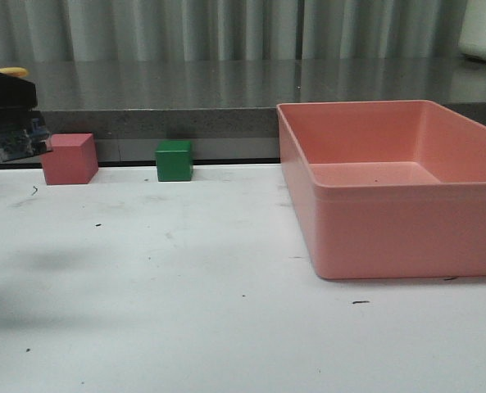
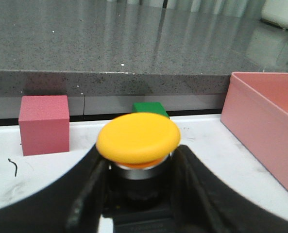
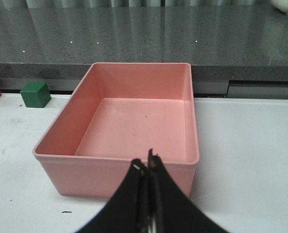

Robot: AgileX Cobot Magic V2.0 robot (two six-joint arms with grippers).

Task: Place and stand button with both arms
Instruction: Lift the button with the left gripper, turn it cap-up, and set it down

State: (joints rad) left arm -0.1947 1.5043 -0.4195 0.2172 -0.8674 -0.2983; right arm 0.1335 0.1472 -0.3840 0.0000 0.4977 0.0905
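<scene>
Left black two-finger claw (image 2: 139, 194): clamped on small push-button with yellow mushroom cap and dark base (image 2: 138, 138), held above white table (image 1: 185, 286) at its far left edge. Right black claw (image 3: 146, 167): fingers pressed together, nothing between, hanging before open pink plastic bin (image 3: 134, 126). Beyond the left claw: pink cube (image 1: 69, 159), green cube (image 1: 174, 160), both along the table's back edge.

The left gripper (image 2: 139, 194) has its two black fingers (image 2: 88, 194) clamped on the button (image 2: 138, 138), one against each side of its dark body, the yellow cap rising above the fingers. The right gripper (image 3: 147, 167) has its fingertips pressed together, with nothing between them, poised in front of the pink bin's (image 3: 117, 167) near wall.
</scene>
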